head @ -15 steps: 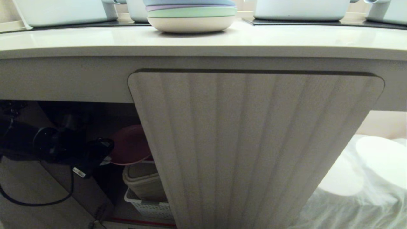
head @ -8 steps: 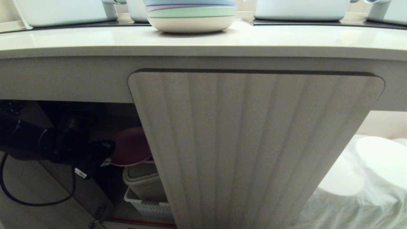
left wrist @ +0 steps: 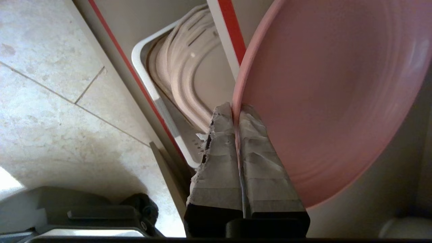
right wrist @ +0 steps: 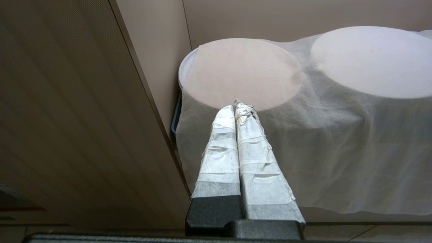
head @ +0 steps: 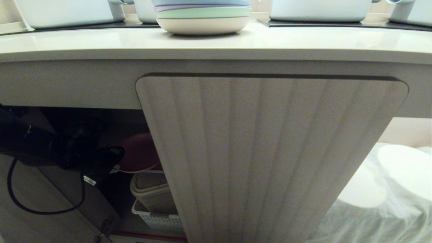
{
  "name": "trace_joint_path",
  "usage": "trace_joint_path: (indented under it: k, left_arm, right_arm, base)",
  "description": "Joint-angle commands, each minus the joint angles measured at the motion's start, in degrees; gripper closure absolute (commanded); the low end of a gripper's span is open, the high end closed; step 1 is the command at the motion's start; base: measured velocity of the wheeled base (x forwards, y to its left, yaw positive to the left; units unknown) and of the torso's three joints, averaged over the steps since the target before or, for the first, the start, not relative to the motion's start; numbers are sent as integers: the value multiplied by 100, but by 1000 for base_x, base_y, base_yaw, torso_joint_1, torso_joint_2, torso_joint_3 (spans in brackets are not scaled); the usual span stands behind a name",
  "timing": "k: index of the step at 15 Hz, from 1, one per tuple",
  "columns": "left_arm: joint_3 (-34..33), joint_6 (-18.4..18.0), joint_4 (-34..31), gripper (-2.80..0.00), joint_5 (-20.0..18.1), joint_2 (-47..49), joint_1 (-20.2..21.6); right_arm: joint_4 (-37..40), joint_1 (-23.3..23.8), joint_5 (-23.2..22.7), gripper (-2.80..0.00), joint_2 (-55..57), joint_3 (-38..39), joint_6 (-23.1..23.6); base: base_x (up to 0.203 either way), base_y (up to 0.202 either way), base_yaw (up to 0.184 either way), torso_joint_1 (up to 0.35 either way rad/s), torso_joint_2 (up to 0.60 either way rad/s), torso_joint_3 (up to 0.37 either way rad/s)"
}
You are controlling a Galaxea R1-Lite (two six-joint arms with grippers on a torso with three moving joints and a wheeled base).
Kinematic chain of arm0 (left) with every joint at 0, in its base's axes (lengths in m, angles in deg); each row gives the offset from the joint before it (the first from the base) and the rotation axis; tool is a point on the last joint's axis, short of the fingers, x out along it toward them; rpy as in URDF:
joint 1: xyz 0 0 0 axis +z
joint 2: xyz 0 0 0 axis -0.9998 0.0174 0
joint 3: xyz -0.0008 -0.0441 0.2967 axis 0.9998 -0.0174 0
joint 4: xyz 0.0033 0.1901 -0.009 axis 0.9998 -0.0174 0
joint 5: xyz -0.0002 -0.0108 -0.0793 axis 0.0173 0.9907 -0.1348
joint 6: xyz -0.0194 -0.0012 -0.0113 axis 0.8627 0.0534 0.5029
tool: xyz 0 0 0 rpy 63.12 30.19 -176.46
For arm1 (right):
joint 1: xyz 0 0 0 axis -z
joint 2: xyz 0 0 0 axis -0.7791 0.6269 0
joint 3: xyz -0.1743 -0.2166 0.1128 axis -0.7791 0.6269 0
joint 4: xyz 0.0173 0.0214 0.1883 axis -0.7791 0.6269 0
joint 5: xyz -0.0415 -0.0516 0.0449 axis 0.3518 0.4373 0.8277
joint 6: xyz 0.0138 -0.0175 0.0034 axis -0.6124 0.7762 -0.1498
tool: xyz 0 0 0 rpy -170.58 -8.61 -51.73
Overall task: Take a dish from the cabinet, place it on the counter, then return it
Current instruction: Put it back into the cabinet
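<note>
The counter is long and cream, and it runs across the top of the head view. Under it is the cabinet with a big ridged door that is shut. To the left of that door the cabinet is open and dark inside.

On the counter, at the back, sits a stack of plates with a blue one on top. Low on the right, a thin white cloth lies over two round things.

Inside the open part is a white basket with a beige tub in it. A red edge runs along the shelf.

The dish is pink and round. It is up in the air inside the open cabinet, above the tub, and it tips a little.

The left gripper reaches into the dark space from the left. Its two taped fingers pinch the rim of the dish, one finger on each side.

The right gripper points almost level beside the shut door, toward the white cloth. Its fingers are pressed together and hold nothing.
</note>
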Motion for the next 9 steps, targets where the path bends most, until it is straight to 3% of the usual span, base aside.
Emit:
trace_joint_path:
  k: [1, 9]
  left_arm:
    - [99, 35, 6, 0, 4, 107, 25]
    - [629, 151, 3, 0, 4, 385, 3]
  right_arm:
    - [-7, -1, 2, 0, 0, 0, -2]
    - [-2, -1, 2, 0, 0, 0, -2]
  base:
    - [0, 0, 0, 0, 0, 0]
    - [0, 0, 0, 0, 0, 0]
